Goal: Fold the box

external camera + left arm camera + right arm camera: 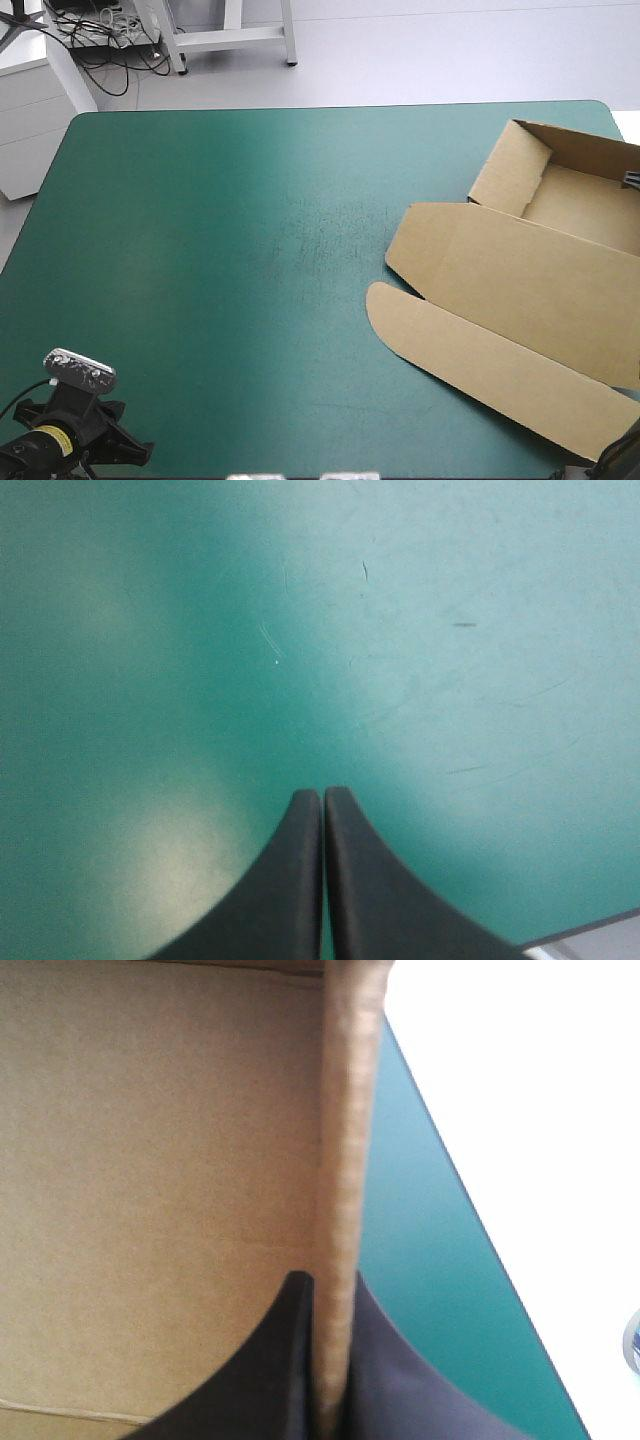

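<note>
The brown cardboard box (530, 270), walls partly raised and lid flat, lies at the teal-green desk's (220, 250) right side. The right pincer (330, 1280) clamps a standing wall (340, 1110). The left pincer (322, 795) hovers closed and empty over bare cover. Wall-forming seems in hand; next likely calls for tucking that wall inward.

The left gripper (322, 794) has its two black fingers pressed together in one pointed arch, and the left arm (70, 432) is low at the near left corner. The right gripper (331, 1282) is almost closed, with an upright wall of the box (345, 1110) pinched between its fingers.
</note>
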